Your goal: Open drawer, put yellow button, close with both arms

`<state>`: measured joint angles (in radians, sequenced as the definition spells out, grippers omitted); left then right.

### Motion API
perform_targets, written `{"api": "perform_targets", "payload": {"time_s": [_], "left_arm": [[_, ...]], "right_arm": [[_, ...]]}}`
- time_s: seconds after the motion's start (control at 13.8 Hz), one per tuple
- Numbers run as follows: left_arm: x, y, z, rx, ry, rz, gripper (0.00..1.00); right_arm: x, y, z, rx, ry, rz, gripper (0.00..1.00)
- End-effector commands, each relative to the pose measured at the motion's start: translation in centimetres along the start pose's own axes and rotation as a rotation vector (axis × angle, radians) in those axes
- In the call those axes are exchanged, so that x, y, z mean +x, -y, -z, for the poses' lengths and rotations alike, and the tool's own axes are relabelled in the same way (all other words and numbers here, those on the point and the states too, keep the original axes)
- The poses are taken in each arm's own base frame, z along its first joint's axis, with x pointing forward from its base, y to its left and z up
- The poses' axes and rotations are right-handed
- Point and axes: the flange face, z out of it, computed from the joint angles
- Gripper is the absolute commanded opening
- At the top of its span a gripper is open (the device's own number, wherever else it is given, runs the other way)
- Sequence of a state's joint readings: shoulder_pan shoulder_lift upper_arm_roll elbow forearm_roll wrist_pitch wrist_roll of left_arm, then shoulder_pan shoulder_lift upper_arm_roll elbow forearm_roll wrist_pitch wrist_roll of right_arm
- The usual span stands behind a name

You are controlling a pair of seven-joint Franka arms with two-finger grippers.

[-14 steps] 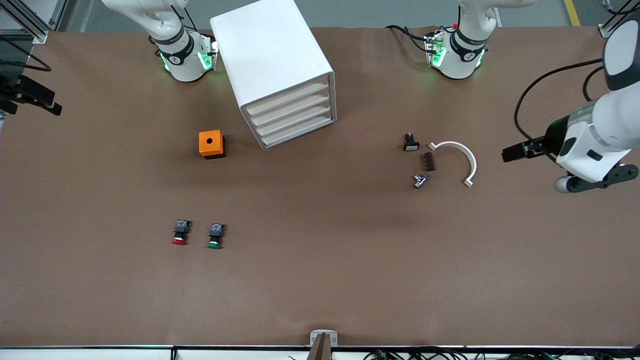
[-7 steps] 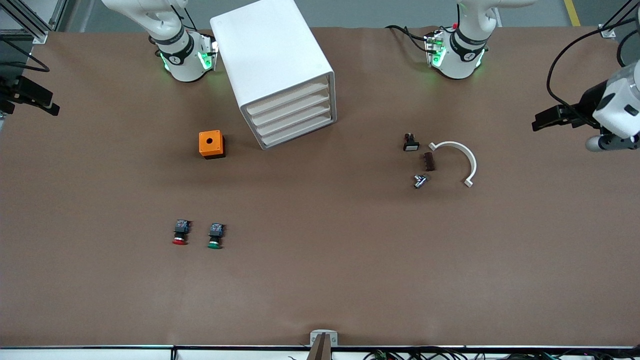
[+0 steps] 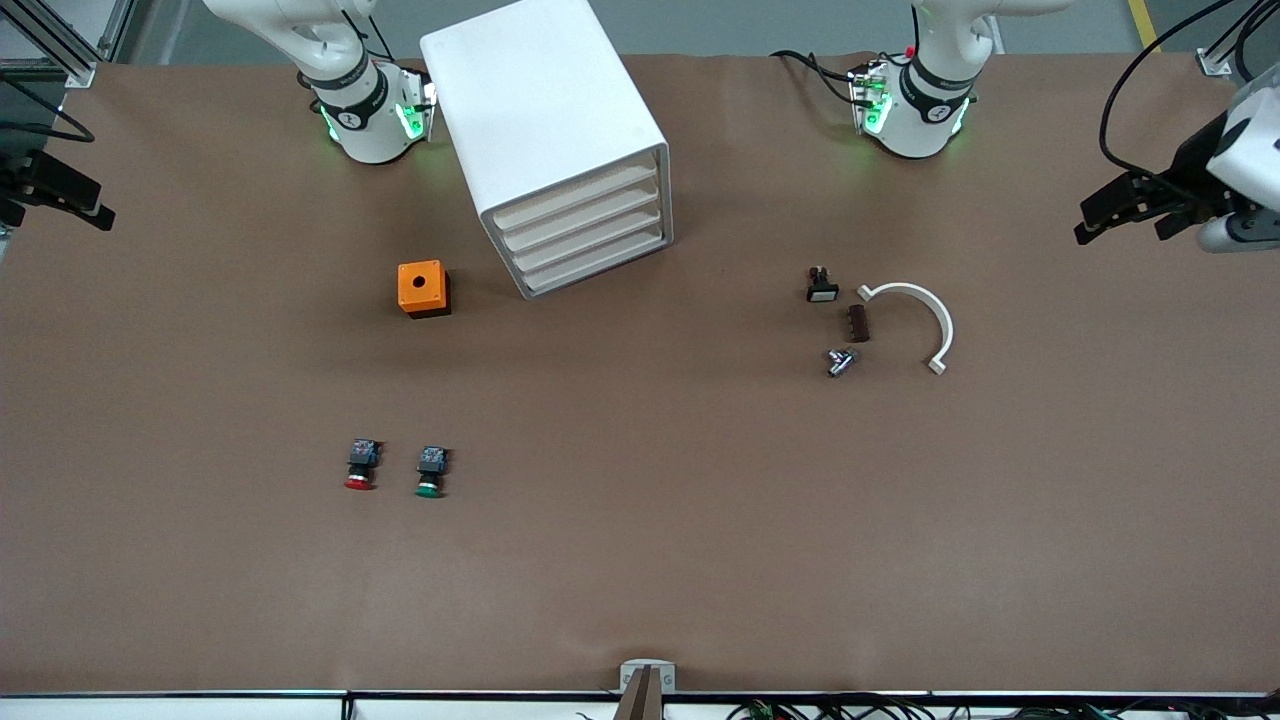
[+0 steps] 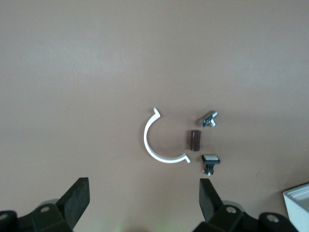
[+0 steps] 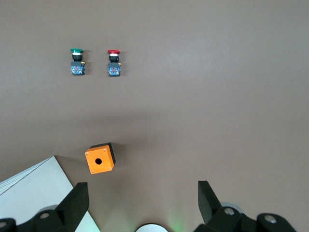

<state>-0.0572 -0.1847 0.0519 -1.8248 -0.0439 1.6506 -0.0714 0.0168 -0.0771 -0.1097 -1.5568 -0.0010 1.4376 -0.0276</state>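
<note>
The white cabinet [image 3: 545, 120] stands near the right arm's base. Its uppermost drawer [image 3: 578, 194] sits flush with the three below it. The yellow button is out of view. My left gripper [image 3: 1092, 222] is open and empty, up over the left arm's end of the table. In the left wrist view its fingers [image 4: 77, 195] spread wide, and small parts show on the table below. My right gripper [image 3: 100, 208] is open and empty over the right arm's end of the table. It also shows in the right wrist view [image 5: 142, 194].
An orange box [image 3: 423, 288] with a hole stands beside the cabinet. A red-capped button [image 3: 360, 466] and a green-capped button [image 3: 430, 472] lie nearer the camera. A white arc [image 3: 915, 318], a brown piece [image 3: 858, 323], a metal part [image 3: 840, 361] and a black switch [image 3: 822, 285] lie toward the left arm's end.
My left gripper has drawn back from the small parts toward the table's end and the robots' side. My right gripper has shifted slightly. Nothing on the table moved.
</note>
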Motion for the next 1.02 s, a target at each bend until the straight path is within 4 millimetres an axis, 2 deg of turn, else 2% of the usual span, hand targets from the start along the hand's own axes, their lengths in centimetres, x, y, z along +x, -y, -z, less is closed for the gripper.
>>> {"api": "perform_targets", "payload": {"time_s": [0.0,0.15,0.29,0.94], "left_arm": [[0.3,-0.8,2.8,0.013,-0.056,-0.023,1.00],[0.3,-1.8,4.3,0.013,-0.083,-0.034,1.00],[0.1,-1.5,5.6,0.012,-0.092,-0.030,1.00],[0.4,-1.5,5.2,0.016,-0.057,-0.030,1.00]], "right_arm": [[-0.8,-0.2,0.8,-0.011,-0.042,0.001,1.00],[-0.6,-0.2,0.9,-0.011,-0.055,0.007,1.00],[-0.6,-0.2,0.9,-0.012,-0.060,0.030,1.00],[-0.6,-0.3,0.9,-0.012,-0.061,0.063,1.00]]}}
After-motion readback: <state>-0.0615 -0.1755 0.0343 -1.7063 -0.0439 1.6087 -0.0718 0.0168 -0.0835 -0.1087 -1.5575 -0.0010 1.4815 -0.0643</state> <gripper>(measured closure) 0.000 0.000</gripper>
